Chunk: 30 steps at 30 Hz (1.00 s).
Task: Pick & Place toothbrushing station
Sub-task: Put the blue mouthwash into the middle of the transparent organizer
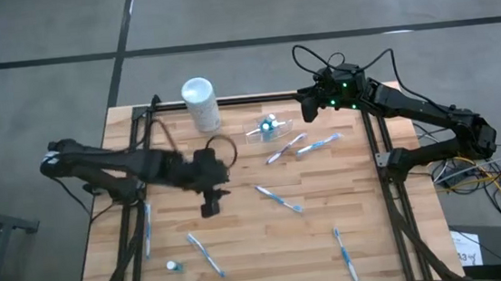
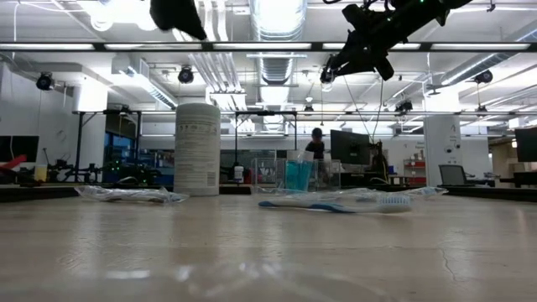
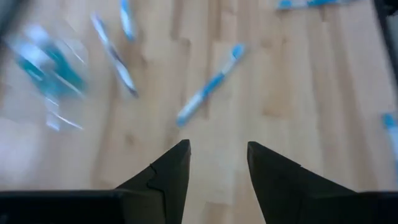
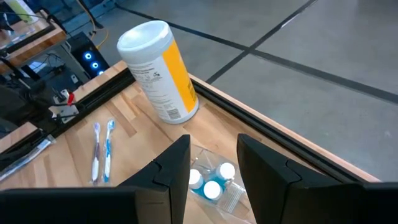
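Note:
The toothbrushing station [image 1: 268, 126] is a small clear plastic holder with blue and white parts inside. It rests on the wood near the table's far edge and shows in the low view [image 2: 299, 174] and the right wrist view [image 4: 210, 182]. My right gripper [image 1: 307, 106] is open, raised above the far edge just right of the holder; in its wrist view [image 4: 212, 155] the holder lies below the fingers. My left gripper [image 1: 211, 205] is open above the table's middle, clear of the wood, as its wrist view [image 3: 217, 158] shows.
A tall white cylinder [image 1: 200, 103] with a round lid stands at the far edge, left of the holder. Several blue-and-white toothbrushes lie scattered: two [image 1: 304, 145] right of the holder, one [image 1: 279, 198] mid-table, others [image 1: 206, 254] toward the near edge.

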Each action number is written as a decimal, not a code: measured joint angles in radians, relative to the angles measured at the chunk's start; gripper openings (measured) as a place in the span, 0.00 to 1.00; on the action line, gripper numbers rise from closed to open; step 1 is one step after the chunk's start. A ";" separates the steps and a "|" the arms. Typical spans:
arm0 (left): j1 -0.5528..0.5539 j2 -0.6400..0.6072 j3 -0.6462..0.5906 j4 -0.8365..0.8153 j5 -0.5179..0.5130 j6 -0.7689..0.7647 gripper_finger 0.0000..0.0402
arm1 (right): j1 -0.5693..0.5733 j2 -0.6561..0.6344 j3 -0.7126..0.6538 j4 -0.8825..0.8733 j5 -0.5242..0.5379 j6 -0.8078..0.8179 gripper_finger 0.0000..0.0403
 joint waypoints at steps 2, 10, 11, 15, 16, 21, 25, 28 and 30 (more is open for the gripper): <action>-0.065 -0.011 0.000 0.008 -0.106 -0.012 0.41 | 0.000 0.000 0.000 0.000 0.000 0.000 0.32; -0.256 -0.100 -0.055 0.063 -0.284 -0.158 0.41 | 0.000 0.000 0.000 0.001 0.000 0.000 0.32; -0.280 -0.119 -0.079 0.081 -0.315 -0.169 0.41 | 0.000 0.000 0.000 0.001 0.000 0.000 0.32; -0.356 -0.214 -0.199 0.181 -0.388 -0.213 0.41 | 0.000 0.000 0.000 0.001 0.000 0.000 0.32; -0.370 -0.239 -0.233 0.208 -0.390 -0.225 0.41 | 0.000 0.000 0.000 0.001 0.000 0.000 0.32; -0.411 -0.340 -0.369 0.302 -0.398 -0.328 0.41 | 0.000 0.000 0.000 0.001 0.000 0.000 0.32; -0.434 -0.390 -0.418 0.293 -0.343 -0.348 0.41 | 0.000 0.000 0.000 0.001 0.000 0.000 0.32; -0.448 -0.427 -0.435 0.237 -0.240 -0.340 0.41 | 0.000 0.000 0.000 0.001 0.000 0.000 0.32; -0.458 -0.452 -0.444 0.215 -0.165 -0.335 0.41 | 0.000 0.000 0.000 0.001 0.000 0.000 0.32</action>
